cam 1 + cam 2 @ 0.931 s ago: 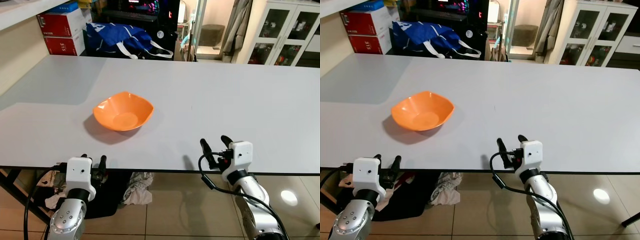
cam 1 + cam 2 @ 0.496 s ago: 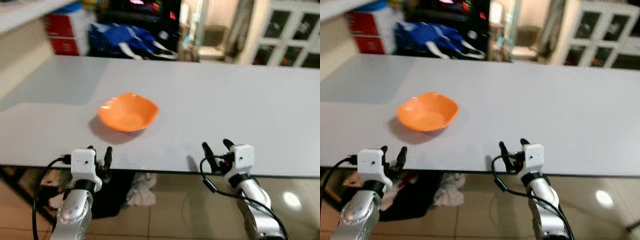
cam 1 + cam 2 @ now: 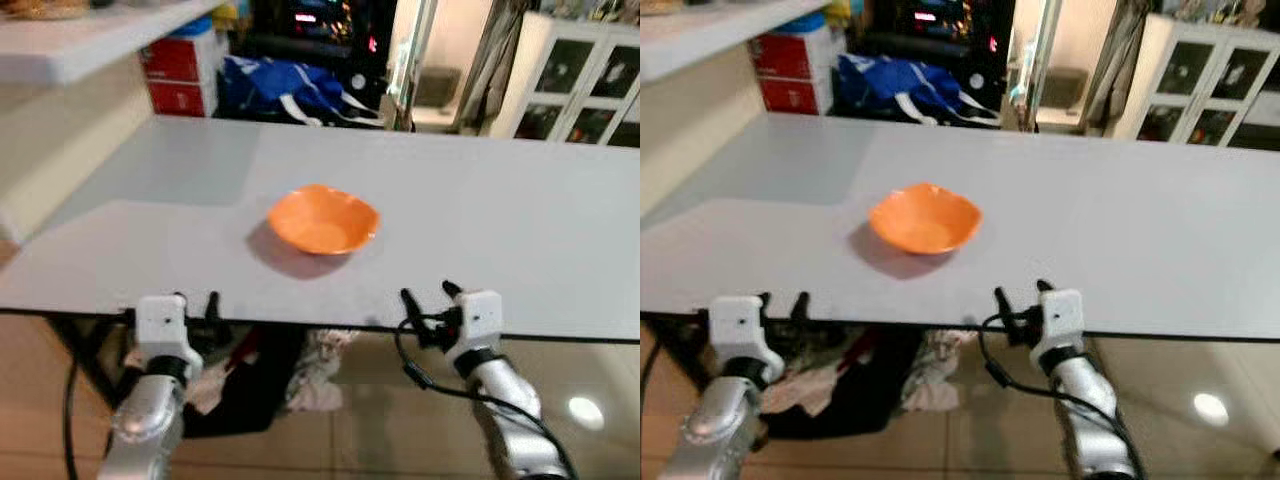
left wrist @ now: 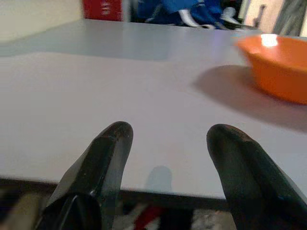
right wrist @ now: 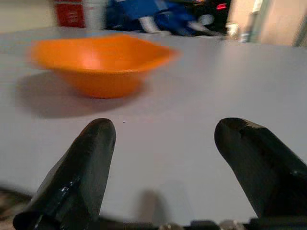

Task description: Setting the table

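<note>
- Big light-grey surface takes up most of the room in front of the robot, pretty much bare apart from one bowl.
- Past its far edge there's a blue bag and some red boxes, plus a white glass-door cabinet off to the right.
- Under the near edge you can see a heap of clothes on the tiled floor.
- The orange bowl sits upright on the surface, a bit left of the middle, well apart from both pincers and ahead of them.
- Right pincer is at the near edge, fingers spread apart with nothing in them; the bowl is forward and to its left.
- Left pincer hangs just at the near edge too, fingers apart and empty; the bowl is forward and off to its right.
</note>
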You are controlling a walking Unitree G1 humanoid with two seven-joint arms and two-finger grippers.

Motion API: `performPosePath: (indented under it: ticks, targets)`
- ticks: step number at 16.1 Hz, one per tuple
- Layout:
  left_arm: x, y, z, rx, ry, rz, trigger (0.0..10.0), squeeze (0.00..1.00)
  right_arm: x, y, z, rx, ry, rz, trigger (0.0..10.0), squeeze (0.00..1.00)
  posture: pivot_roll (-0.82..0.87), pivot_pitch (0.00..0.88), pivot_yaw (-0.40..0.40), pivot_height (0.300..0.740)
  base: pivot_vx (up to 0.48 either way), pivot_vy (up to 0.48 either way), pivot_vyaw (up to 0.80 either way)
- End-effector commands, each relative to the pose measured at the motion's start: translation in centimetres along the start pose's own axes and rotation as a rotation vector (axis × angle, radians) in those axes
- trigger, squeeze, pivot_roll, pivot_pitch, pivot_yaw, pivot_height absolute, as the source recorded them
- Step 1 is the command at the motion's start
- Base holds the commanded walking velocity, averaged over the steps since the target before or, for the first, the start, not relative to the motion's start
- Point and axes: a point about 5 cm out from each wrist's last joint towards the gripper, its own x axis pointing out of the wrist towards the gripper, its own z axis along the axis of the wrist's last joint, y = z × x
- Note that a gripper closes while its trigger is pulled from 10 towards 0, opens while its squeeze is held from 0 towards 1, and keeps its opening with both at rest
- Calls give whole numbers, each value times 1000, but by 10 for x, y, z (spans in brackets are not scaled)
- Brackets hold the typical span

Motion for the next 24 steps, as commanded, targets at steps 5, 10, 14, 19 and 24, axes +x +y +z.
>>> performPosePath:
  ticks: [5, 10, 14, 19, 24]
  targets:
    - [5, 3, 1, -16, 11, -7, 10000, 0, 0, 1, 9, -14, -19, 10, 10000, 0, 4, 0, -41, 736, 0, 480, 0]
    - [5, 2, 1, -21, 11, -19, 10000, 0, -1, 1, 6, -23, -2, 10, 10000, 0, 7, 0, -41, 736, 0, 480, -160]
    - [8, -2, 1, -5, 13, -36, 10000, 0, 0, -3, 1, -27, 18, 4, 10000, 0, -12, 0, -26, 736, 0, 480, 0]
    - [11, 5, -1, -18, 30, -45, 10000, 0, -1, 1, 3, -77, -3, -18, 10000, 0, -131, 0, 170, 736, 0, 480, 0]
    - [18, 1, 2, 8, 36, -86, 10000, 0, -11, 2, -2, -56, -1, -64, 10000, 0, -111, 0, 129, 736, 0, 480, 0]
